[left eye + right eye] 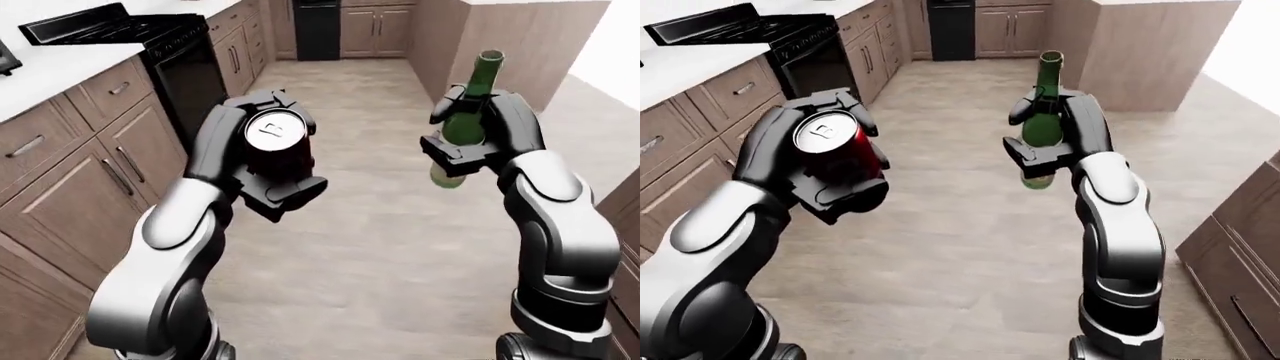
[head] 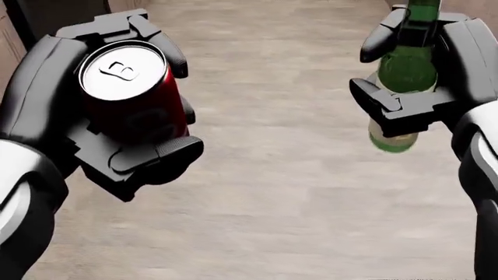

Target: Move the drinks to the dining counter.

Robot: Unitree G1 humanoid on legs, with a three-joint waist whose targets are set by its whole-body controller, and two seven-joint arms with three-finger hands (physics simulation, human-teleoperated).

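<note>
Both arms raised, left hand gripping can, right hand gripping bottle

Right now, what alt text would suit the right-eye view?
The robot's left hand holds a red can and its right hand a green bottle above a wood floor. Cabinets and a black stove run along the left.

The left hand wraps a red can (silver top facing up), while the right hand grips a green bottle upright. Both hang over the wood floor. A black stove and brown cabinets line the view's left.
</note>
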